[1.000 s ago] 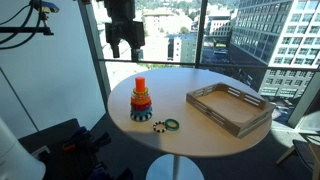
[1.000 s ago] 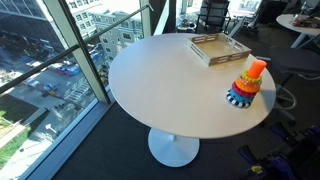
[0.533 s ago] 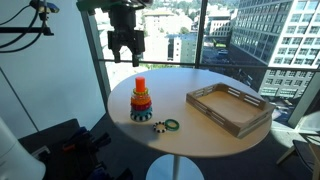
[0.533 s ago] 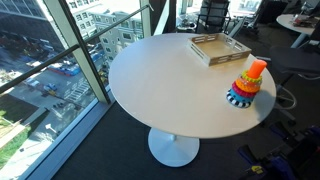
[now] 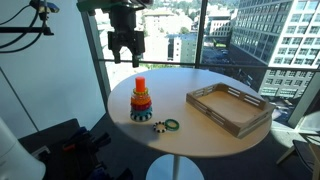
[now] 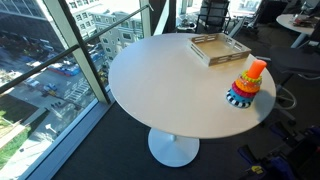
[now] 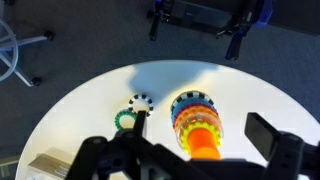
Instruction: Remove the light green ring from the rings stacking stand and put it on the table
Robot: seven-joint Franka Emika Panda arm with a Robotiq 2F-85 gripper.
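The rings stacking stand stands on the round table near its edge, and also shows in an exterior view. In the wrist view the stand has an orange post with coloured toothed rings. The uppermost ring looks pale yellowish-green, so I take it for the light green ring. My gripper hangs open and empty well above the stand. In the wrist view the gripper has its fingers spread either side of the post.
A black-and-white toothed ring and a thin dark green ring lie on the table beside the stand. A rectangular wooden tray sits on the other side of the table. Tall windows stand behind the table.
The gripper dropped slightly towards the stand between one second and half a second ago. Since then nothing has visibly moved.
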